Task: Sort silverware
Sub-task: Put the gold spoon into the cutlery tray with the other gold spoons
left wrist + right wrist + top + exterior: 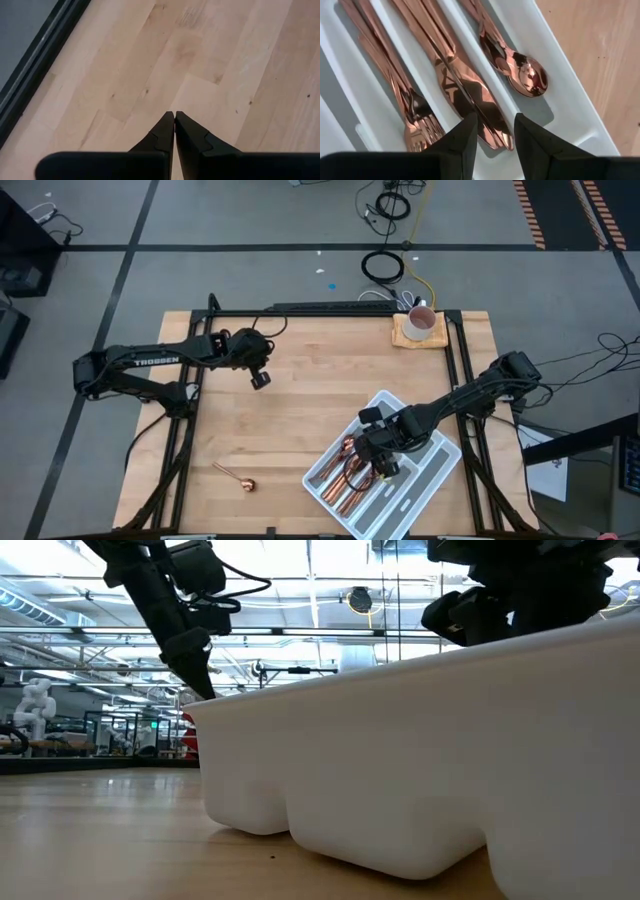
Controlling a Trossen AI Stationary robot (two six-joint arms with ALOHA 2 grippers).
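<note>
The copper silverware lies sorted in the grey-white divided tray. In the right wrist view, forks, knives and spoons each fill their own lane. One more copper spoon lies flat on the wood near the table's near-left part. My right gripper hovers open just above the knife blades, over the tray. I see no contact with them. My left gripper is shut and empty, held above bare wood at the far left.
A pink-and-white mug stands on a wooden coaster at the table's far right. In the low view the tray's white wall fills the foreground. Bare wood stretches between the tray and the left arm. Black frame rails border the table.
</note>
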